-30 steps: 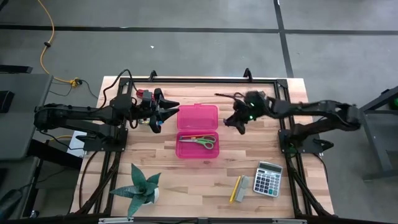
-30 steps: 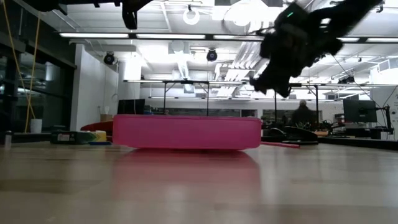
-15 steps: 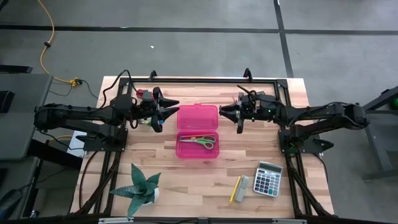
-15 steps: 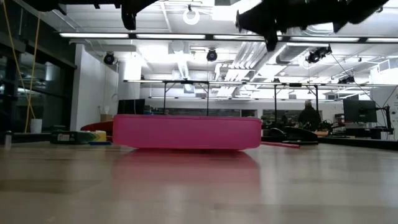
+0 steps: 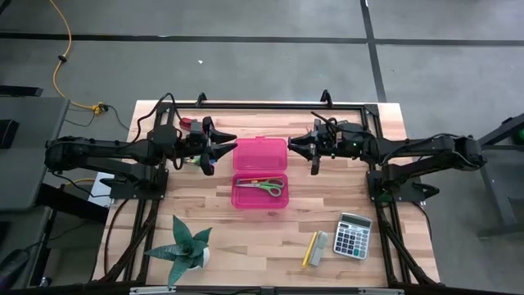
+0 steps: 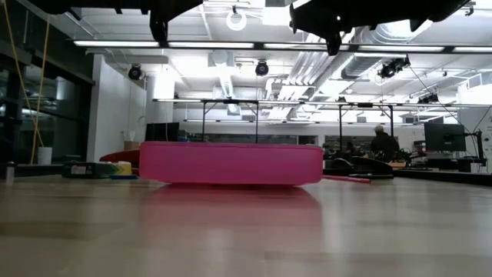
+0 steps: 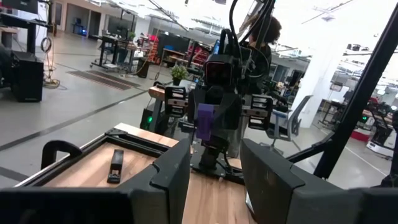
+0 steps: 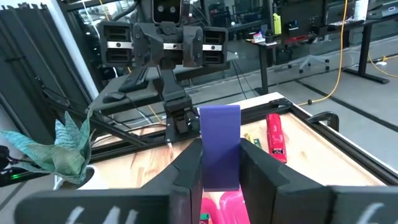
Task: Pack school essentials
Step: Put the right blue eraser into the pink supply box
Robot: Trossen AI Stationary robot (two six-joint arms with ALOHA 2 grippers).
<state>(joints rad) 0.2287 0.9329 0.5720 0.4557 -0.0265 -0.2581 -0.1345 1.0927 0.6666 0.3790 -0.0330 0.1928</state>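
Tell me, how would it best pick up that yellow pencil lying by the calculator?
Probably from straight above, at the middle of the yellow pencil. It lies flat on the table, so only its long sides are free. The fingers should straddle it crosswise, but the grey block sits close alongside, leaving one finger little room.

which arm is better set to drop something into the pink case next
Likely the right: its gripper holds a purple block beside the open pink case. The left gripper hovers open on the other side.
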